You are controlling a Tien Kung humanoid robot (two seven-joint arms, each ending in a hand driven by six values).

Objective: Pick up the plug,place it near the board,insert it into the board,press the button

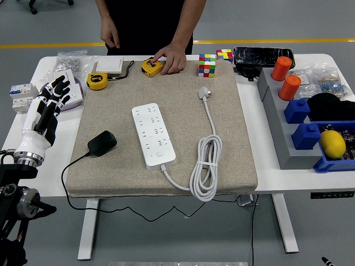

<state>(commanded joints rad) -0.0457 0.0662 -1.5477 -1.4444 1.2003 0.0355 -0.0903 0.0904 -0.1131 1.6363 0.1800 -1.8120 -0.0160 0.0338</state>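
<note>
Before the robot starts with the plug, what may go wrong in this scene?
1. The person's hand rests on a tape measure at the mat's far edge; a reach over the mat might come close to it.
2. The black plug trails a cable over the table edge; lifting may snag it.
3. The left hand hovers open beside small items at the table's left and could knock them.
</note>
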